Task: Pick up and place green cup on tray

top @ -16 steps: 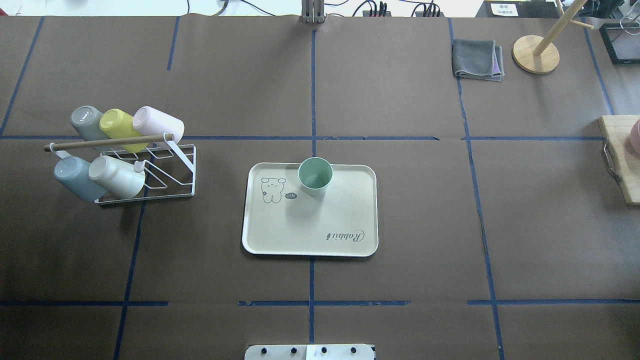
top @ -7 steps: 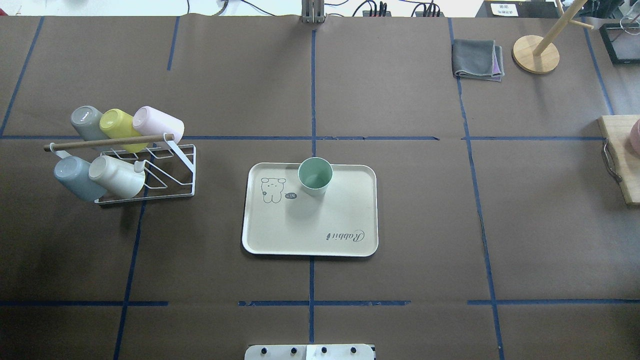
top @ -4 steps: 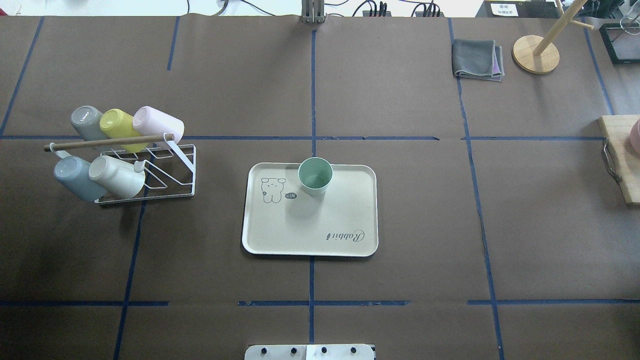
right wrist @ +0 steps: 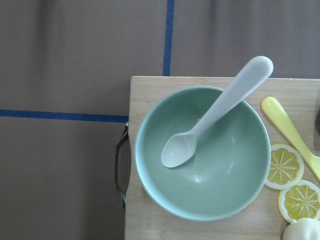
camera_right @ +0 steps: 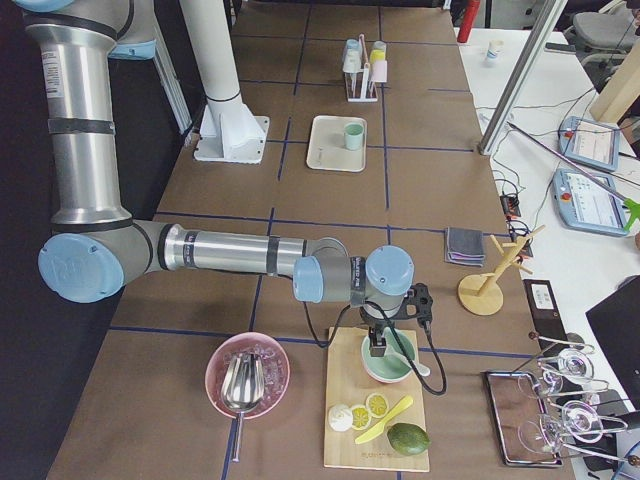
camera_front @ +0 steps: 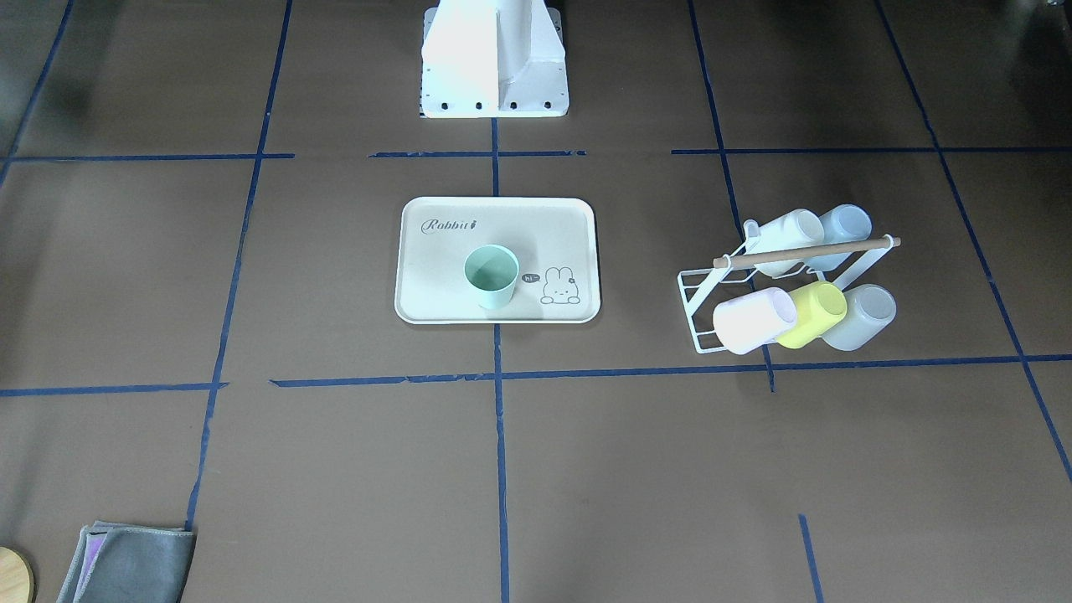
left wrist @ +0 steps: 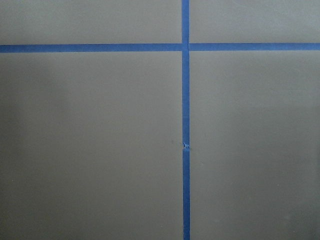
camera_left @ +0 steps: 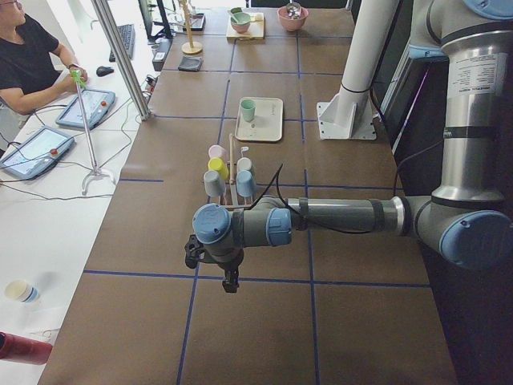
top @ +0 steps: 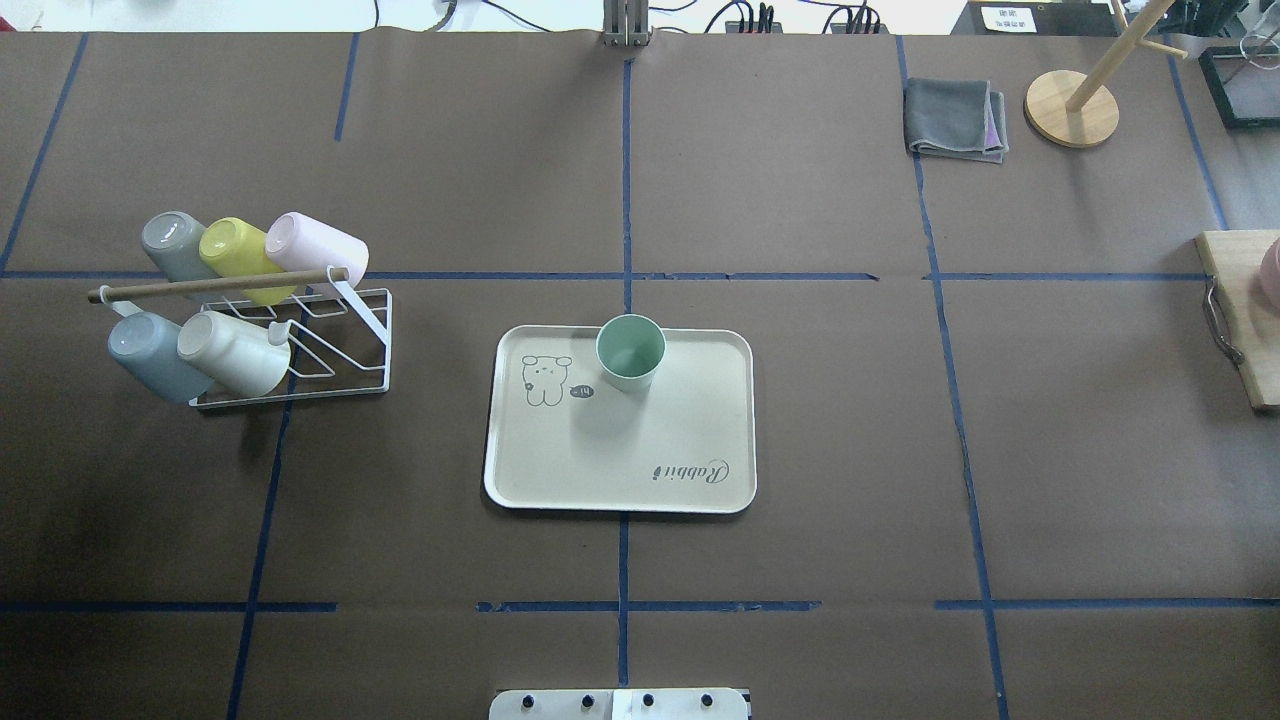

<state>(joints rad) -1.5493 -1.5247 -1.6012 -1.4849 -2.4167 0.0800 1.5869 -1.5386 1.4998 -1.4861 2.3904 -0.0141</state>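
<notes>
The green cup point(top: 630, 352) stands upright on the cream tray point(top: 650, 440), near its far edge beside the bunny drawing. It also shows in the front view point(camera_front: 492, 276) on the tray point(camera_front: 435, 285). Neither gripper is near it. The left gripper point(camera_left: 231, 281) hangs over bare table far out at the robot's left end. The right gripper point(camera_right: 378, 347) hangs over a green bowl on a cutting board at the right end. Both show only in the side views, so I cannot tell whether they are open or shut.
A white wire rack point(top: 340, 345) with several cups lying on it stands left of the tray. A grey cloth point(top: 955, 118) and a wooden stand point(top: 1071, 108) lie at the far right. The green bowl point(right wrist: 200, 152) with a white spoon sits on the cutting board point(top: 1245, 310).
</notes>
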